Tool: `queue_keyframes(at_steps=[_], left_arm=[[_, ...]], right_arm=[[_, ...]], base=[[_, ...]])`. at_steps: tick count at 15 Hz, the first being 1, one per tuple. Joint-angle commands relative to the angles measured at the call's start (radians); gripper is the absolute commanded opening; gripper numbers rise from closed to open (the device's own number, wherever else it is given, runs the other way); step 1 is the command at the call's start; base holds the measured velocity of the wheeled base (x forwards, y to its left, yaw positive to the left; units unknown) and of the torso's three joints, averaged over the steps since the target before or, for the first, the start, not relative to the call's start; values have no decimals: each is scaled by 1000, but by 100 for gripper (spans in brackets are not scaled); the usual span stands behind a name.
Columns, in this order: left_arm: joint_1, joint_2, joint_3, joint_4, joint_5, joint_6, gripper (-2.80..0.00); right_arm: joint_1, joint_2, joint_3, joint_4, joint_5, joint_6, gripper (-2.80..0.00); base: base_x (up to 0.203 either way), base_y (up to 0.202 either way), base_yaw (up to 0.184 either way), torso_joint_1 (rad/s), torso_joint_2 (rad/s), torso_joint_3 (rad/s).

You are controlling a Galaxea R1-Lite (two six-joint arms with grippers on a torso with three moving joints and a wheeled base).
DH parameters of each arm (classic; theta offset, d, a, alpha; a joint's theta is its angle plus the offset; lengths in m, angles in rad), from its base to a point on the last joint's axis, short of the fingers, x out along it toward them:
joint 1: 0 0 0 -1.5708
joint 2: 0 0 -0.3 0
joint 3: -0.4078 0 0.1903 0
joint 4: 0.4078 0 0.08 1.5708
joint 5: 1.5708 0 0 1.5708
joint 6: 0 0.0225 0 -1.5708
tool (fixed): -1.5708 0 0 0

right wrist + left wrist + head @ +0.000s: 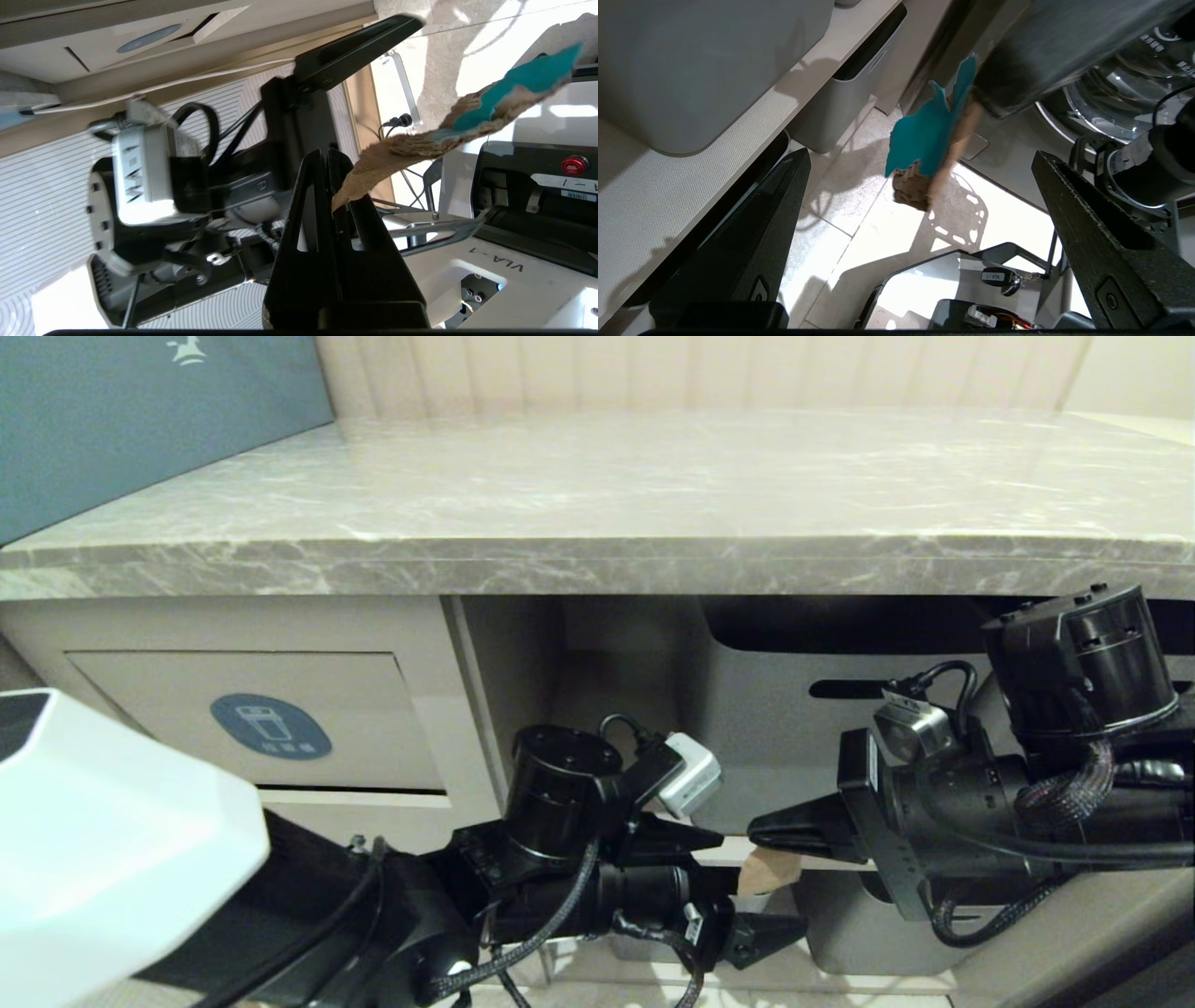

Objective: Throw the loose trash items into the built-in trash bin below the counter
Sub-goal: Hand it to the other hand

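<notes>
far left under the tabletop: the built-in trash bin flap, beige panel with the blue-grey oval bin sticker, flap looks shut. teal-blue box stands at the tabletop's back left corner.

centre, below the tabletop's front edge: left pincer, fingers spread wide and holding nothing, one finger above the scrap and one below it.

between the two pincers: the trash scrap, turquoise tape on torn tan cardboard. it hangs in the air, well clear of the flap.

right: right pincer clamped tight on the scrap's tan end. grey tub behind on the shelf.

scrap's long axis runs out from the right fingertips, turquoise end pointing away from that pincer, slightly curled.

judgement: step in hand looks like a transfer between pincers. to do it well, close the left on the free end before the right lets go, gripping across the flat faces, not the thin edge; the piece is limp and may slip or fold.
</notes>
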Motion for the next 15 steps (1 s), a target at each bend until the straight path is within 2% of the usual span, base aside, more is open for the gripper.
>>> queue_keyframes(at_steps=[1,15], left_arm=[[0,30,-6,-15,-1,-1,0],[1,88,-77,-46,7,-1,0]], right_arm=[[0,1,1,2,3,7,-280],[2,-7,-34,54,4,8,-280]], base=[[0,0,0,0,0,0],[0,0,0,0,0,0]])
